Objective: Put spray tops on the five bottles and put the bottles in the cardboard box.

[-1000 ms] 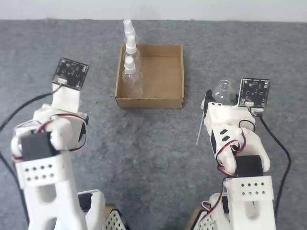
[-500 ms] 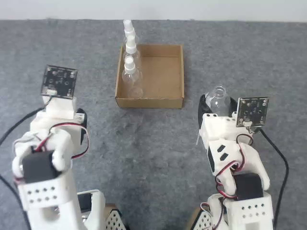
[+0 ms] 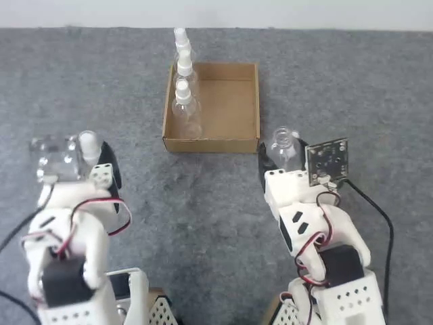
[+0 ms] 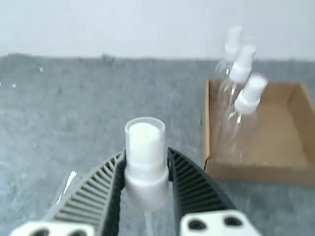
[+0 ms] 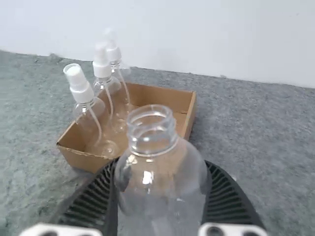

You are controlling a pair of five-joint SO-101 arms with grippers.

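High view — 3 capped bottles (image 3: pixel 187 112) inside cardboard box (image 3: pixel 211 144)

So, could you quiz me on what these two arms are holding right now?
1. True or false: the bottle in the right gripper is already capped.
2. How many topped bottles stand in the cardboard box? A two, B three, C five.
3. Fill in: the left gripper is shut on a ____.
Key: 1 false, its neck is open. 2 B. 3 spray top.
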